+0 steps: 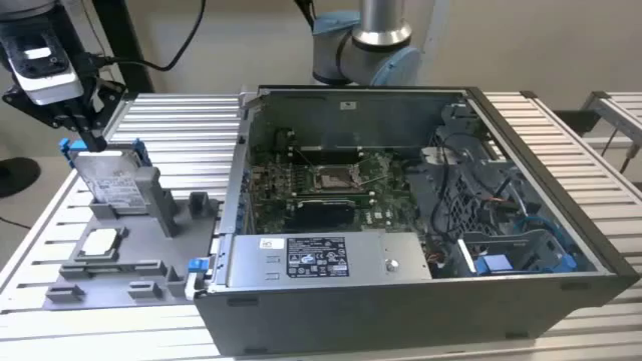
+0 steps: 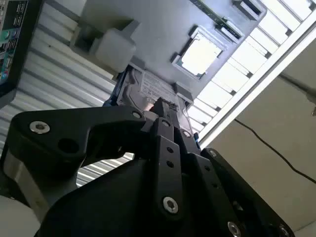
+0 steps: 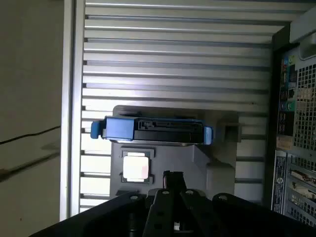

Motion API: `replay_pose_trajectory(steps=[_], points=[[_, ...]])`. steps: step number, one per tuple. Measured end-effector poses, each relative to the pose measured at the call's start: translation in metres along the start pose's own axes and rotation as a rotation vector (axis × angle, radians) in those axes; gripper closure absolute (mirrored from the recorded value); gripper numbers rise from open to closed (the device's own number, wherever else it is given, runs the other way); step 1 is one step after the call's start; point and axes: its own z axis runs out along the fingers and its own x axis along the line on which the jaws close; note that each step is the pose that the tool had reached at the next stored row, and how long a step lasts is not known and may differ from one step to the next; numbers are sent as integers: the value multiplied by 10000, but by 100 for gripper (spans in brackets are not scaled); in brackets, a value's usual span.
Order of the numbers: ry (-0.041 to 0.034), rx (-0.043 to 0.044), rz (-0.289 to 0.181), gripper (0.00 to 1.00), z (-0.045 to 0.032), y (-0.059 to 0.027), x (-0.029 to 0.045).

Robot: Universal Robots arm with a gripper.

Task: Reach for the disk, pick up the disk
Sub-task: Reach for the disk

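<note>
The disk (image 1: 116, 183) stands on edge in a grey fixture (image 1: 140, 263) on the exterior view's left, silver-grey with a white label and blue rails at its top corners. My gripper (image 1: 90, 138) hangs just above the disk's top edge, at the corner nearer the exterior view's left; whether it touches is unclear. Its black fingers look shut together with nothing between them. In the first wrist view the disk (image 3: 153, 131) shows edge-on with blue ends, beyond the gripper (image 3: 173, 176). In the second wrist view the gripper (image 2: 162, 105) sits over the labelled disk (image 2: 148, 89).
A small square silver chip (image 1: 101, 242) lies in the fixture in front of the disk, seen too as the chip (image 3: 135, 167) and the chip (image 2: 200, 54). An open computer case (image 1: 422, 301) stands on the exterior view's right on the slatted metal table (image 1: 180, 120). The arm's base (image 1: 363, 45) rises behind it.
</note>
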Motion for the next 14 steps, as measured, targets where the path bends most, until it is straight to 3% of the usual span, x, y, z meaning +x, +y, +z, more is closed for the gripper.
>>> replay_pose_trajectory(steps=[14], points=[[4,-1,2,100,1,9,2]])
